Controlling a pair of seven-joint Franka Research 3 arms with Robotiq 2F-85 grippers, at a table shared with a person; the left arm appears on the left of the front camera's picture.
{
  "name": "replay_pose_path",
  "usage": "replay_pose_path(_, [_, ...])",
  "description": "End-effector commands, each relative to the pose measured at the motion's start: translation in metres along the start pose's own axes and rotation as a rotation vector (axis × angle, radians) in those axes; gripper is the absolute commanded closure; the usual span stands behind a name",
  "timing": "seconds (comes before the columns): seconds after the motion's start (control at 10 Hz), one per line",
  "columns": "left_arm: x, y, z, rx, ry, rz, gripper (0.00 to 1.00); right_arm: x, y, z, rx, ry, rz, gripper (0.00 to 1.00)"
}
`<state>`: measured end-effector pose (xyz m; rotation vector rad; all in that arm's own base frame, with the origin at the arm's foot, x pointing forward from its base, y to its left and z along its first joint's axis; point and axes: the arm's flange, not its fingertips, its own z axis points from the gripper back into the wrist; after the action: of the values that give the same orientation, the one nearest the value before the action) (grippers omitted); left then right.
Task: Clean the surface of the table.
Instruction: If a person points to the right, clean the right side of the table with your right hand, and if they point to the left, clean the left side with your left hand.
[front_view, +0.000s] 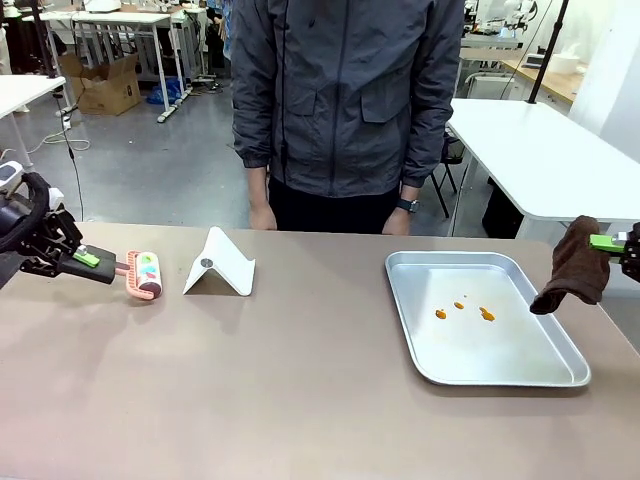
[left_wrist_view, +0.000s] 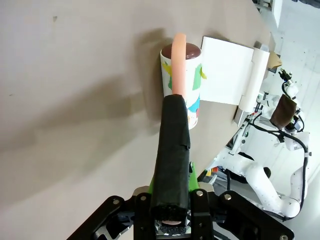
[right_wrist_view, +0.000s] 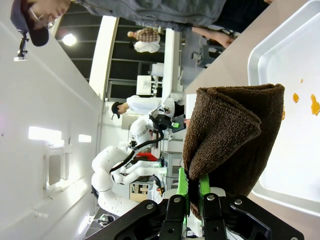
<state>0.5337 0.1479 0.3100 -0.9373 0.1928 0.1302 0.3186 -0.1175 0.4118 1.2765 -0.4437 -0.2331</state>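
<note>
Table (front_view: 300, 400) is the taupe top running the full width, with the metal tray (front_view: 497, 382) sitting on its right part. Left gripper (front_view: 90, 260) is well left of the tray, out by the table's left end, jaws pinched narrow on the black-wrapped handle of a lint roller (front_view: 146, 275). The drum is held low and side-on to the top, my guess so it can roll flat across it. Can't tell if the drum is touching or just off the surface. Right gripper (front_view: 608, 241) sits just right of the tray and is clamped on a folded brown cloth (front_view: 574, 268), which hangs over the tray's right rim. Looks parked there ready for a wipe. Orange spots (front_view: 462, 306) are inside the tray, near its middle. White folded stand (front_view: 220, 266) is left of the tray, between it and the roller. Person (front_view: 345, 100) stands behind the far edge, a bit left of the tray, hands at the table edge. Right gripper is cut off by the frame edge in the front view, and the cloth masks its fingers in the wrist view. The roller handle hides most of the left fingers. Tabletop dirt is hard to make out: one dark speck (left_wrist_view: 55, 19) in the left wrist view, crumb or mark unclear.
</note>
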Motion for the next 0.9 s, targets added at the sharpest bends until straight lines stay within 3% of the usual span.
replay_pose_path(0.0, [-0.011,-0.002,-0.003,-0.124,0.026,-0.071,0.78,-0.001,0.005,0.002,0.006,0.001,-0.013,1.00])
replay_pose_path(0.3, [-0.069,-0.026,0.037,-0.351,0.042,-0.281,0.78,-0.001,0.005,0.002,0.006,0.001,-0.013,1.00])
replay_pose_path(0.6, [-0.134,-0.019,0.067,-0.388,0.166,-0.327,0.78,-0.001,0.005,0.002,0.006,0.001,-0.013,1.00])
replay_pose_path(0.8, [-0.177,0.009,0.080,-0.383,0.166,-0.358,0.78,-0.001,0.005,0.002,0.006,0.001,-0.013,1.00])
